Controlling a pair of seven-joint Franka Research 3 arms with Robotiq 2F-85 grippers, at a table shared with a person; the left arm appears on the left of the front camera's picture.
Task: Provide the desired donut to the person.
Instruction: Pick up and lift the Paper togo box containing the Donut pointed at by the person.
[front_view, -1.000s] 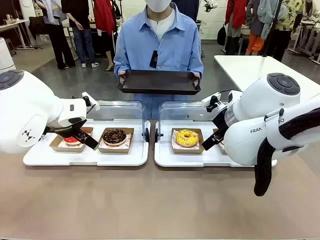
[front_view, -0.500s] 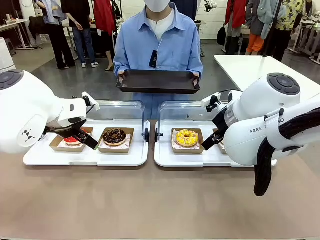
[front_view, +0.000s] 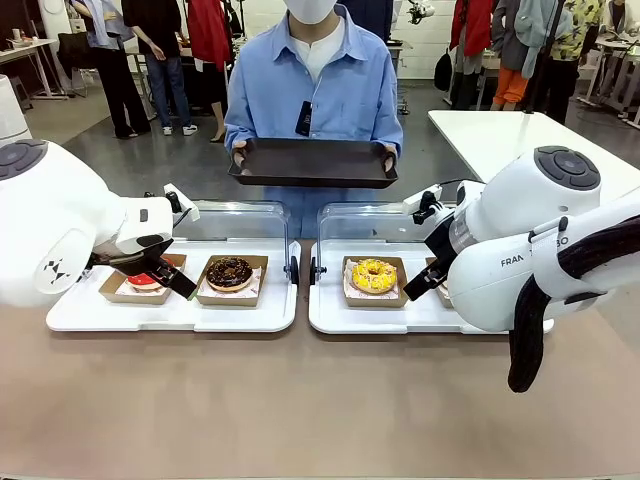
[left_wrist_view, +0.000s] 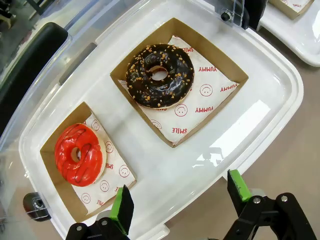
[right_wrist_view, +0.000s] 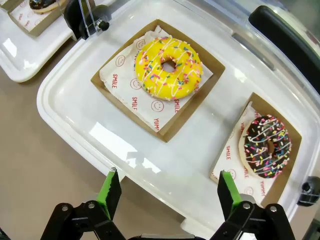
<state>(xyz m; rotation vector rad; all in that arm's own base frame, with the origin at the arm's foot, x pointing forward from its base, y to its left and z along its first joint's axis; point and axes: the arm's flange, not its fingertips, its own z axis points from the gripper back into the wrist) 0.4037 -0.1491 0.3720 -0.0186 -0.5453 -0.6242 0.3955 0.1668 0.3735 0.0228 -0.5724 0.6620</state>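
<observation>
Left gripper (left_wrist_view: 180, 197): released, empty, above red-iced donut (left_wrist_view: 78, 154) at lower left and chocolate donut (left_wrist_view: 159, 76). Right gripper (right_wrist_view: 167, 192): likewise, above yellow donut (right_wrist_view: 168, 67) and sprinkled chocolate donut (right_wrist_view: 267, 145). Risk: the person (front_view: 315, 90) with the black tray (front_view: 312, 162) signals no choice, so I may pick wrongly.

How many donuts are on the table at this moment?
4. In the left tray: a red-glazed donut and a chocolate donut with nut bits. In the right tray: a yellow sprinkled donut and a chocolate sprinkled donut.
</observation>
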